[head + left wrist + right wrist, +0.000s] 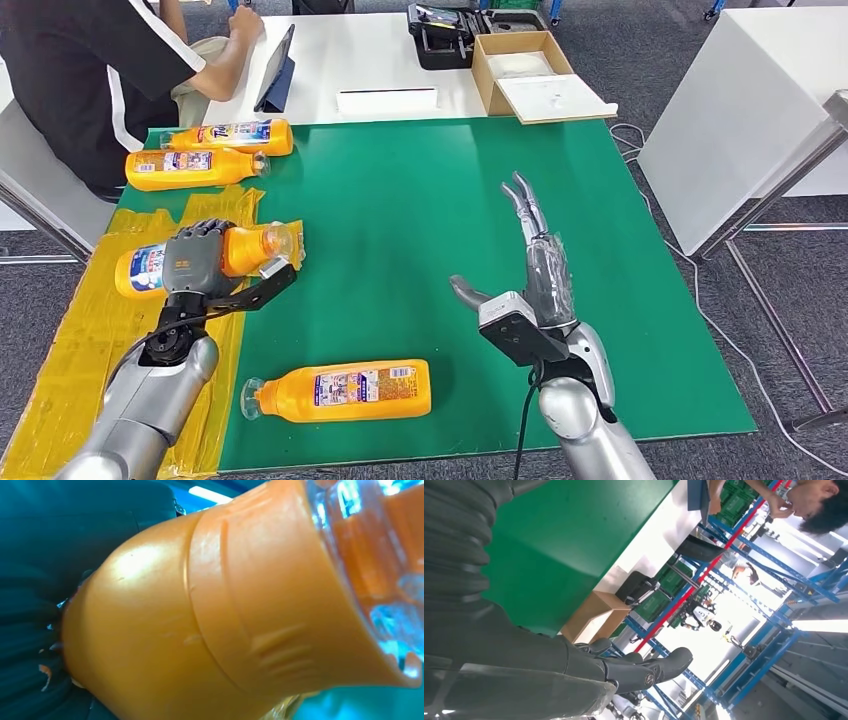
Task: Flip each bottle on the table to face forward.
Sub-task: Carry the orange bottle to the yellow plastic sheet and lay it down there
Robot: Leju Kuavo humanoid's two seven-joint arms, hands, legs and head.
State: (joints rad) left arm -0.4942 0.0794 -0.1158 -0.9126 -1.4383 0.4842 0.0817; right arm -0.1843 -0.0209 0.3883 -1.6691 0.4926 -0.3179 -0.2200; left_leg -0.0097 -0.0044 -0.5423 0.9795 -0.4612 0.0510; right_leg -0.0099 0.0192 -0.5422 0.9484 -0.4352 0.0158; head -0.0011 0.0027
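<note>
Several orange bottles lie on their sides on the green mat (420,200). My left hand (195,262) grips one orange bottle (245,250) at the mat's left edge, over the yellow tape; its orange shoulder and clear cap (370,570) loom close in the left wrist view. Another bottle (345,390) lies near the front edge, label up, cap pointing left. Two more bottles (230,136) (190,167) lie at the far left. My right hand (535,265) hovers over the mat's right half, open, fingers (644,672) stretched out and holding nothing.
A person in black (110,60) sits at the far left corner beside a tablet (275,70). On the white table behind stand a cardboard box (525,75) and a black case (440,35). A white table (750,110) stands to the right.
</note>
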